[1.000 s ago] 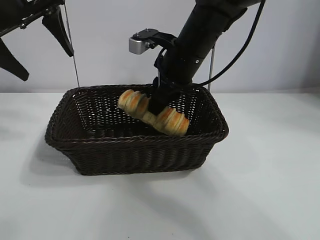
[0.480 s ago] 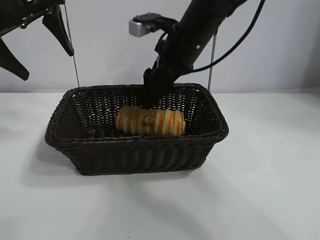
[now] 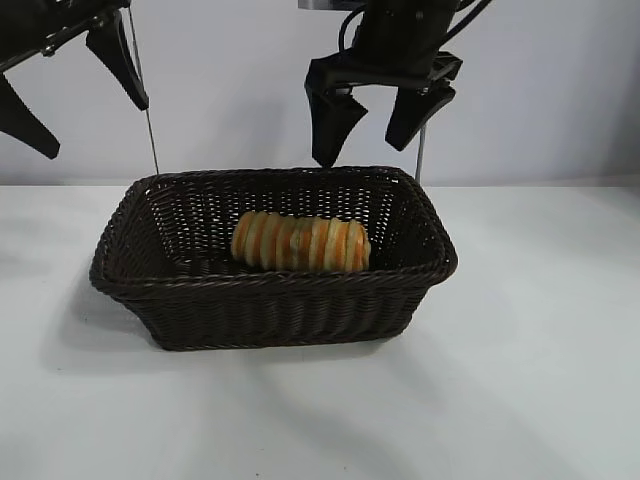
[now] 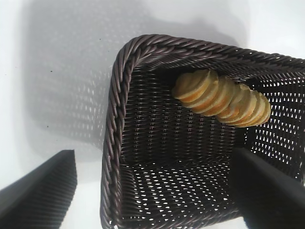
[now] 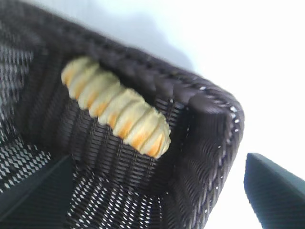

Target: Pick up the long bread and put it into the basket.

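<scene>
Now the long bread (image 3: 300, 243) lies in the basket (image 3: 270, 300), below the right gripper's (image 3: 372, 128) spread jaws.

Basket (image 3: 270, 300): dark brown woven wicker, braided rim, slight sheen. Bread (image 3: 300, 243): matt ridged crust, golden-tan with orange-brown stripes. Table (image 3: 520, 380): smooth matt white. Right gripper (image 3: 375, 125) fingers (image 3: 328, 120): matt black plastic.

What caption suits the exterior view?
Long bread lying in the basket, open right gripper above it.
</scene>
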Controlling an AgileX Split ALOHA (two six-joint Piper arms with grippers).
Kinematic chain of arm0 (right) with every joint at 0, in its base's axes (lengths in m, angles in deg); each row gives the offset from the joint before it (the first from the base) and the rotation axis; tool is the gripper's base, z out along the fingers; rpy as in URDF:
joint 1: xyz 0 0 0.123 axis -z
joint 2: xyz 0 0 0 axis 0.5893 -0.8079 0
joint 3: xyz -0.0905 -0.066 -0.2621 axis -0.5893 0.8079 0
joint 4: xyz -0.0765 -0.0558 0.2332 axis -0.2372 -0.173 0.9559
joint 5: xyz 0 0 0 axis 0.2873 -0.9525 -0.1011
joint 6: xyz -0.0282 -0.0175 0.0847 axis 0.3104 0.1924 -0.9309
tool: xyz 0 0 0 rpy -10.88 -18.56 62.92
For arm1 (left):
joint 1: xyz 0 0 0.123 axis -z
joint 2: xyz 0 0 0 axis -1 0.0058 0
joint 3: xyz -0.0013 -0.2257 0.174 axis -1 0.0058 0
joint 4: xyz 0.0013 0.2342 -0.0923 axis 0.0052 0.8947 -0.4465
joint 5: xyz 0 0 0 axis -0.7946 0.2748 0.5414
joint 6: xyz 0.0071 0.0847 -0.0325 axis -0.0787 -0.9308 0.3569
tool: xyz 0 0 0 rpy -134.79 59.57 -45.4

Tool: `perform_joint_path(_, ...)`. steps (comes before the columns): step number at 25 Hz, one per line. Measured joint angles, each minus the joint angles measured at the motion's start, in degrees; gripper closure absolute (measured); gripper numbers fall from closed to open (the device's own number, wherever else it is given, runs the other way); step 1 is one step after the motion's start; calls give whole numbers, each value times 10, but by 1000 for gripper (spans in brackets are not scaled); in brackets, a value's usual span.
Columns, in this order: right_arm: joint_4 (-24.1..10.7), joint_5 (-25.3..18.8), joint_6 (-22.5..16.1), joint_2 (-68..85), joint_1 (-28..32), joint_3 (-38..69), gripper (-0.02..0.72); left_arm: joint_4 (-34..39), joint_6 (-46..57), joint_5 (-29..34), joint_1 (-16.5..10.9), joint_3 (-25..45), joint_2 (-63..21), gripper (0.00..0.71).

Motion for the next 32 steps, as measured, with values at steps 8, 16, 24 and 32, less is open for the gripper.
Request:
perform_joint_path(8, -19, -3, -41, 17, 1, -2, 9, 0, 0, -1, 0, 0, 0, 82)
perform_joint_path(16, -27, -3, -51, 17, 5, 26, 9, 0, 0, -1, 0, 0, 0, 82)
perform_joint_path(24, -23, -3, -70, 27, 48, 28, 9, 0, 0, -1, 0, 0, 0, 82)
perform_joint_path(32, -17, -2, -70, 34, 59, 50, 9, 0, 0, -2, 0, 0, 0, 82)
